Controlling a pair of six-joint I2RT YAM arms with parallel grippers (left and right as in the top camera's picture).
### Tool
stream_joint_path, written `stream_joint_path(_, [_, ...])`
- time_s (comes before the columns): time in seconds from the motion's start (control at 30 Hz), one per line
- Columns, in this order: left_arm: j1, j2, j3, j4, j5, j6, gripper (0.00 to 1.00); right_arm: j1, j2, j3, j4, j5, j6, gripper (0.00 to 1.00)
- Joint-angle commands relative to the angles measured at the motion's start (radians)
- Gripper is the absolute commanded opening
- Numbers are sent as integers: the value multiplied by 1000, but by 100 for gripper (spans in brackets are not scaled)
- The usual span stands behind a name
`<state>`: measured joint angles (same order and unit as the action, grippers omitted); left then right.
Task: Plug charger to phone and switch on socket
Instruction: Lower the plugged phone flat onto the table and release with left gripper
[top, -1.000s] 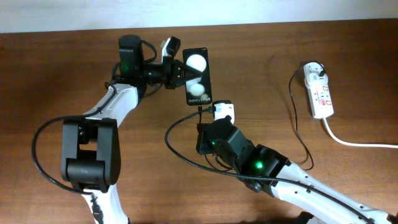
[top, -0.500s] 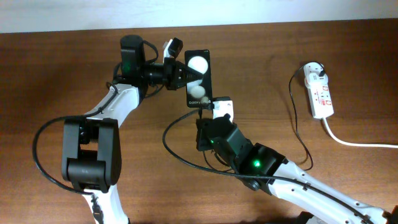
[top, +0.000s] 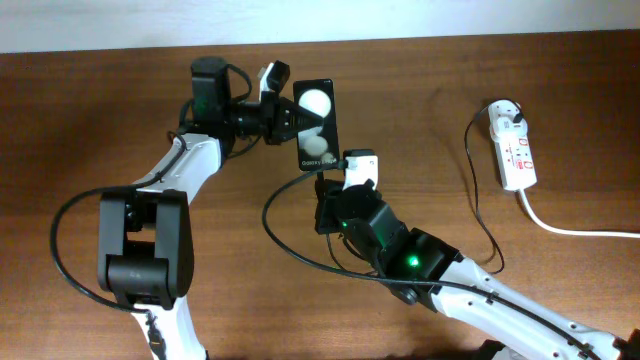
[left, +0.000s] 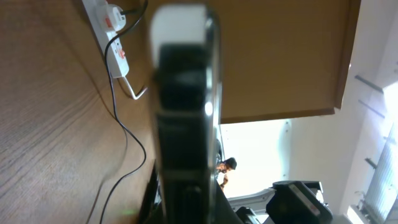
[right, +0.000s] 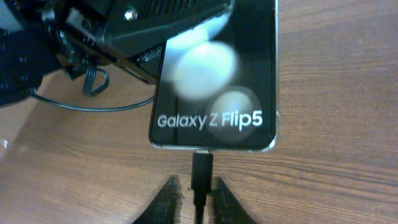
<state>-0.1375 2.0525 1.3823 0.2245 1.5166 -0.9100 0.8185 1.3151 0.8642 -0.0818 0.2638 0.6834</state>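
Note:
My left gripper (top: 290, 118) is shut on the black phone (top: 318, 122), holding it by its long edges well above the table. In the left wrist view the phone (left: 183, 118) shows edge-on between the jaws. The phone (right: 214, 81) reads "Galaxy Z Flip5" in the right wrist view. The charger's black connector tip (right: 202, 169) sits in the port on the phone's bottom edge. My right gripper (right: 198, 198) straddles the connector, narrowly open, with a sliver of table showing beside the left finger. The charger cable (top: 272, 225) loops back under my right arm.
The white socket strip (top: 515, 148) lies at the far right with a round white plug head (top: 508, 112) and a thick white cord (top: 570, 228). A thin black cable (top: 478, 200) runs from it toward my right arm. The socket (left: 109, 22) also shows in the left wrist view.
My right gripper moved up to the phone's bottom edge with the connector, then its jaws parted slightly. My left gripper kept hold of the phone with barely any shift.

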Motion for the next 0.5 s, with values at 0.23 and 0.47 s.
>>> stream_joint_path(0.23, [-51, -7, 6, 681, -76, -381, 0, -14, -575, 12, -461, -174, 2, 96])
stream_joint_path(0.47, [-342, -7, 278, 626, -192, -404, 0, -14, -888, 12, -691, -106, 2, 99])
